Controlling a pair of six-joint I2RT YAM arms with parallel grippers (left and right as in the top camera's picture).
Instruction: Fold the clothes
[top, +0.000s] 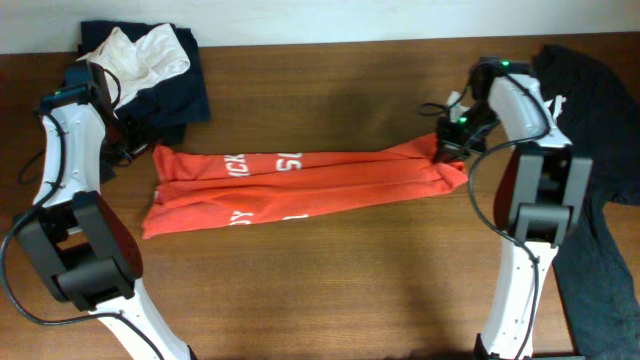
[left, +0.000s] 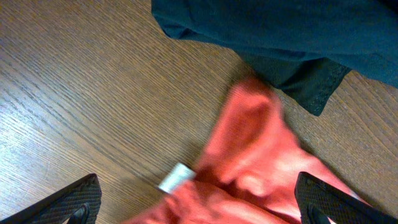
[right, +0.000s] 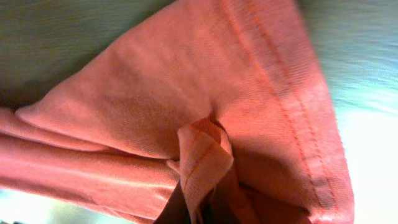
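Overhead, the orange-red T-shirt (top: 300, 185) is seen laid out as a long, narrow band across the middle of the wooden table (top: 330, 290), its white lettering turned upward near the left half. One end is found beside the left gripper (top: 128, 150), the other at the right gripper (top: 445, 150).

From the left wrist view, the left gripper (left: 199, 205) is shown spread wide, one dark fingertip (left: 78, 199) over bare wood and the other at the far side of the shirt's rumpled end; nothing is held between them. A small white label (left: 177, 177) is seen at the edge of the cloth, and a dark navy garment (left: 280, 37) lies just beyond, touching the shirt's tip.

In the right wrist view, the right gripper (right: 208, 208) is closed on a pinched fold of the shirt close to its stitched hem (only the dark finger bases can be made out beneath the cloth).

A white cloth (top: 140, 55) is heaped on the navy garment at the back left corner. A black garment (top: 600, 200) is draped along the table's right edge, behind the right arm.
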